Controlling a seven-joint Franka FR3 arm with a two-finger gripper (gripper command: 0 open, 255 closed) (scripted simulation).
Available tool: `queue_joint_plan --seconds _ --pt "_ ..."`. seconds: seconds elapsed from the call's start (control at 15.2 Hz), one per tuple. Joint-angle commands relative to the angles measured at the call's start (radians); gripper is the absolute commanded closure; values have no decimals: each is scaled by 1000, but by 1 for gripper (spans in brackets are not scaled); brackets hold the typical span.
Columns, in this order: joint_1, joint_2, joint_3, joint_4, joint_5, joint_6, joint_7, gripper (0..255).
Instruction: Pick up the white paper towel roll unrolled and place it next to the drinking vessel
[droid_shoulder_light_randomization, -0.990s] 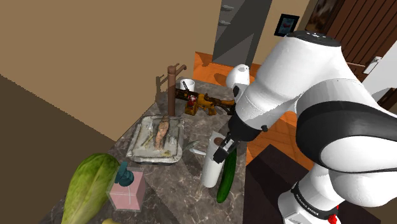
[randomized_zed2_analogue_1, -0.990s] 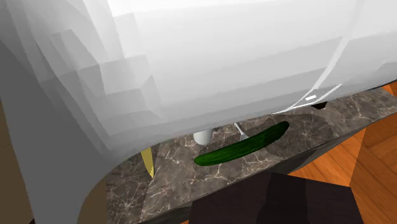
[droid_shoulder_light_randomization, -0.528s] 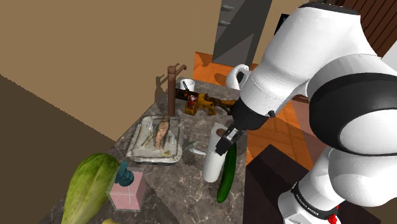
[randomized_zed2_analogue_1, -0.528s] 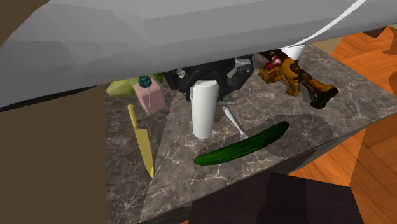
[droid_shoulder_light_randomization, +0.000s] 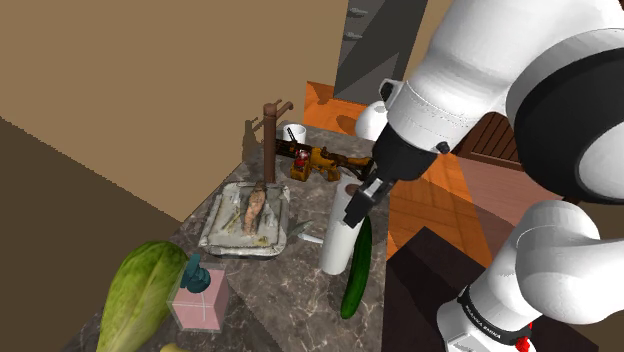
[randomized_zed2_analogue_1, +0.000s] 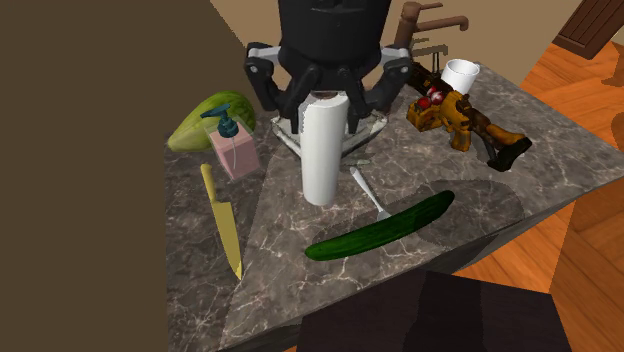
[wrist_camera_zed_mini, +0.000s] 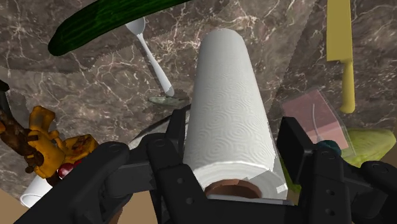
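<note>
Dark marbled stone forms the desk (randomized_zed2_analogue_1: 280, 270), set against a plain brown wall with orange floor beyond its outer edge. I read the white arm (droid_shoulder_light_randomization: 470, 90) as folded over the desk so that the claw (randomized_zed2_analogue_1: 325, 105) points down at a slant. This suits a target that stands on end.

That target, the white paper towel roll (randomized_zed2_analogue_1: 322, 150), stands upright near the middle of the desk. The claw straddles its upper end. In the wrist view one black finger (wrist_camera_zed_mini: 175, 137) lies against the roll's side and the other sits at the opposite side, so I judge the claw closed to the roll's width and clasping it. I cannot tell whether the base has left the desk.

A green cucumber (randomized_zed2_analogue_1: 385, 227) lies just beside the roll, and a grey utensil (randomized_zed2_analogue_1: 370, 195) lies between them. A vertical lift should therefore precede any sideways travel.

The white cup (randomized_zed2_analogue_1: 461, 75) stands well apart, at the desk's far corner, with a brown toy (randomized_zed2_analogue_1: 465, 120) close by. My judgement: set the roll down on the cup's open side.
</note>
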Motion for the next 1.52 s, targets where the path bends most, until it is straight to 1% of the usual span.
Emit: queue_joint_plan --seconds 0.0,0.73,1.45 --pt "-5 5 -7 30 -8 -24 2 255" --pt "-29 31 -48 186 -49 -155 4 255" --pt "-52 82 -78 361 -83 -279 9 255"
